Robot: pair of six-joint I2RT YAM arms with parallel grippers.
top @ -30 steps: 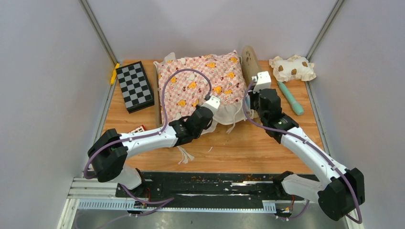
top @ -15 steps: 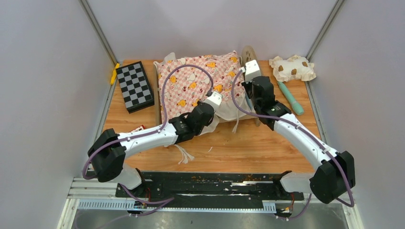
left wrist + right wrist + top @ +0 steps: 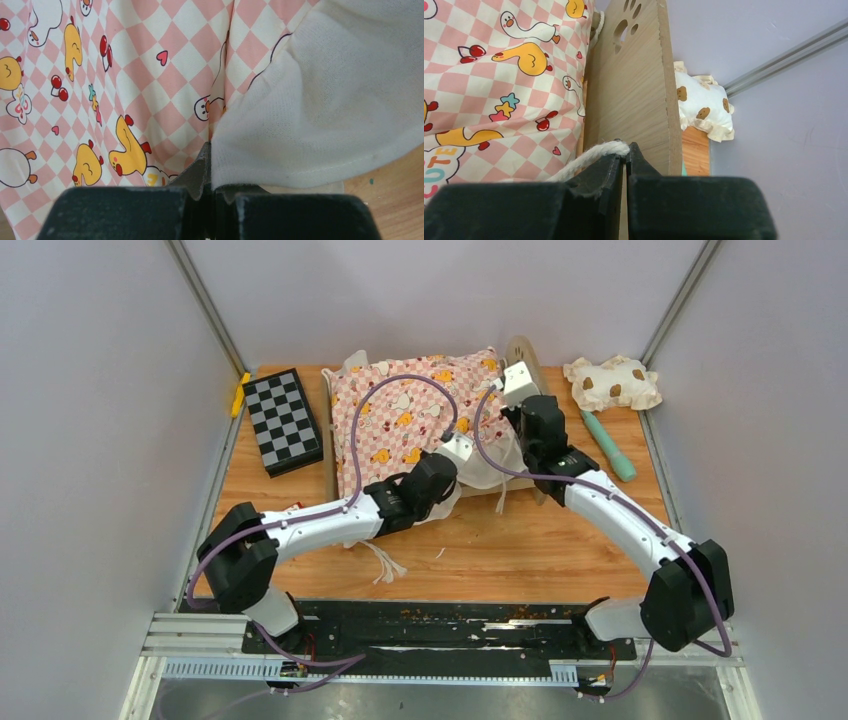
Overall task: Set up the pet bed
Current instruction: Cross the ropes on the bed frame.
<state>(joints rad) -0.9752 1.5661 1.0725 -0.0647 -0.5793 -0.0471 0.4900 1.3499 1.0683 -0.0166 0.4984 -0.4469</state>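
The pet bed point(image 3: 524, 350) sits at the far middle of the tabletop point(image 3: 500, 550), long axis left to right, under the checkered cushion point(image 3: 400, 410). Its upright headboard point(image 3: 634, 95) forms the right end, just beyond the right tool point(image 3: 626, 150), which is clamped on a white cord point(image 3: 589, 157). The left tool point(image 3: 207, 165) pinches the cushion's white ruffle point(image 3: 320, 100). The cushion print reads "CUTE".

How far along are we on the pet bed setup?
Done: the pink cushion lies on the pet bed, beside its headboard. In hand: left gripper has its jaws shut on the cushion's white ruffle; right gripper pinches a white cord beside the headboard. Left: the spotted pillow sits off the bed, at the far right corner.
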